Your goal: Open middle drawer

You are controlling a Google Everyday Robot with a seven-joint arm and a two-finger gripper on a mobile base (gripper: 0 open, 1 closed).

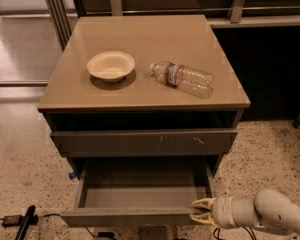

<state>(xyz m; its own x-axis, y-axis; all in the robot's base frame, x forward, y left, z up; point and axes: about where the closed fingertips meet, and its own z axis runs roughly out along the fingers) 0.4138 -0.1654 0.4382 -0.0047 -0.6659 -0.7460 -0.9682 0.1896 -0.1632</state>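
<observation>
The middle drawer [140, 196] is the dark grey drawer under the scratched front. It stands pulled out toward me, its grey box interior bare, with its flat front [125, 217] at the bottom of the view. My gripper [200, 211], pale yellow on a white arm [270, 215], comes in from the lower right. It sits at the right end of that front, touching it.
The drawer above [145, 142] has a front with pale scratch marks and sticks out slightly. On the tan cabinet top [140, 34] sit a cream bowl [111, 65] and a lying plastic bottle [182, 78]. Cables and a black tool [22, 221] lie on the speckled floor at left.
</observation>
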